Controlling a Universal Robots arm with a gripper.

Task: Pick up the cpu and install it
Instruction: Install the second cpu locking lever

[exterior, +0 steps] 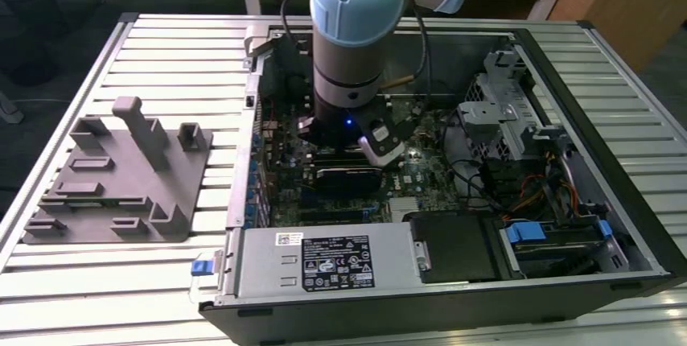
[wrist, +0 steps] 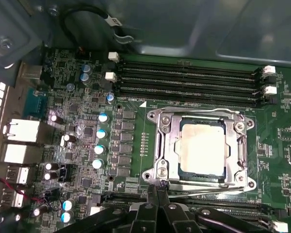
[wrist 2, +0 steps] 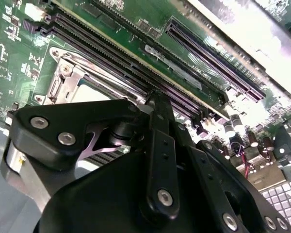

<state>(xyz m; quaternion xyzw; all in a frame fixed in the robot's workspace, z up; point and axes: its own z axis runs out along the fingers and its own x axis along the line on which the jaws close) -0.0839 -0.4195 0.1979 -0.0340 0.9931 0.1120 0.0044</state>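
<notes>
On the counter [exterior: 161, 40], at the exterior view's left, sits a grey fixture [exterior: 113, 177]; the open computer case [exterior: 633, 201] lies to its right. The hand [wrist: 157, 187] looks closed and empty, tips together just beside the socket frame [wrist: 201, 148], where the cpu [wrist: 203, 148] already sits. Pressing down could scrape the board. The power supply label [exterior: 338, 261] is too small to read.

The cpu [wrist: 203, 147], a flat square chip with a pale silvery top and a thin dark rim, lies level inside the metal socket frame [wrist: 166, 145] on the green motherboard [wrist: 136, 160], beside 4 long memory slots [wrist: 189, 85].
</notes>
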